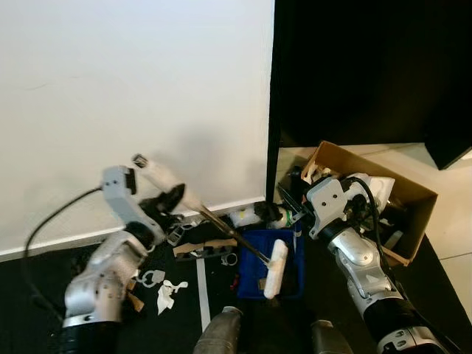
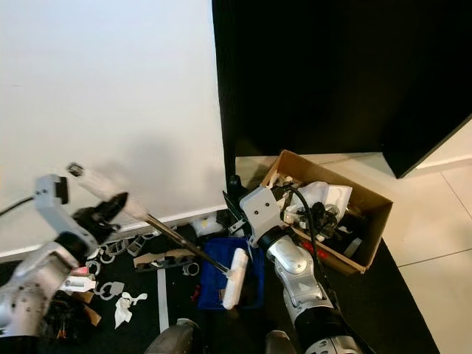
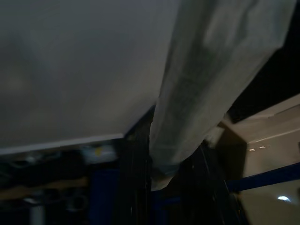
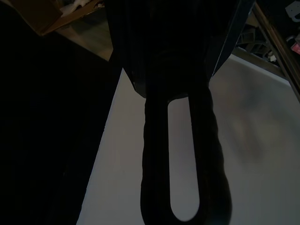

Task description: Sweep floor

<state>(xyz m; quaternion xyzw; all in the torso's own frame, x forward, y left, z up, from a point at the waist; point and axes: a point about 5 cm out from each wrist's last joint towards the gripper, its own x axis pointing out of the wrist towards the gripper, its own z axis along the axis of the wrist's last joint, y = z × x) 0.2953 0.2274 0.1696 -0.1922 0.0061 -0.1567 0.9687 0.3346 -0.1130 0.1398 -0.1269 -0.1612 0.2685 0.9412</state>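
The left claw (image 1: 171,198) is closed round the white grip of the broom (image 1: 243,243), whose white head lies in the blue dustpan (image 1: 289,258) on the dark floor (image 1: 44,287) by the wall's foot. The right claw (image 1: 295,210) clasps the dustpan's handle. Sweeping is under way; next, I judge, draw the scattered scraps (image 1: 168,291) toward the pan.

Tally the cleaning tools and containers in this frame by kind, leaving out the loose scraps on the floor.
White-headed brush: 1
Blue dustpan: 1
Cardboard box: 1
Total: 3
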